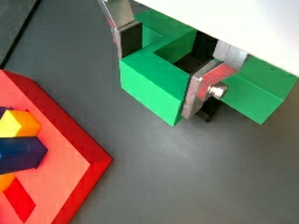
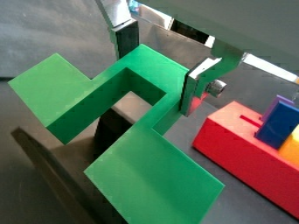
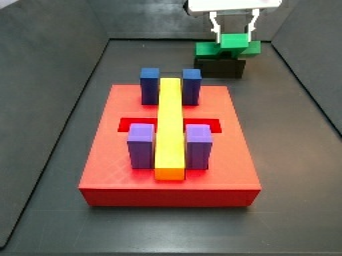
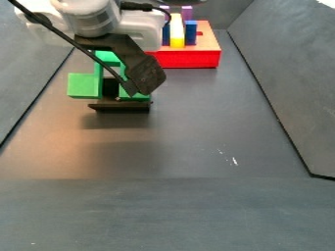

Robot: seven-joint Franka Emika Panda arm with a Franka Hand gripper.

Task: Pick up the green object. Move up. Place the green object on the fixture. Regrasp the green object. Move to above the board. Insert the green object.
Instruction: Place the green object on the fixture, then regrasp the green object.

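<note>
The green object [image 3: 230,46] is held just over the fixture [image 3: 221,69] at the far end of the floor, beyond the board [image 3: 167,186]. My gripper [image 3: 235,36] comes down from above, and its fingers [image 1: 205,86] press the sides of one cube of the green object [image 1: 155,80]. In a wrist view the gripper [image 2: 156,87] straddles that cube while the green arms spread to both sides over the dark fixture [image 2: 118,125]. From a side view the gripper [image 4: 131,78] hides part of the green object [image 4: 84,85] above the fixture [image 4: 120,107].
The red board carries blue blocks [image 3: 151,84], purple blocks [image 3: 142,147] and a long yellow bar [image 3: 170,125]. A corner of the board [image 1: 61,166] lies close beside the fixture. Dark walls [image 3: 54,120] enclose the floor on each side.
</note>
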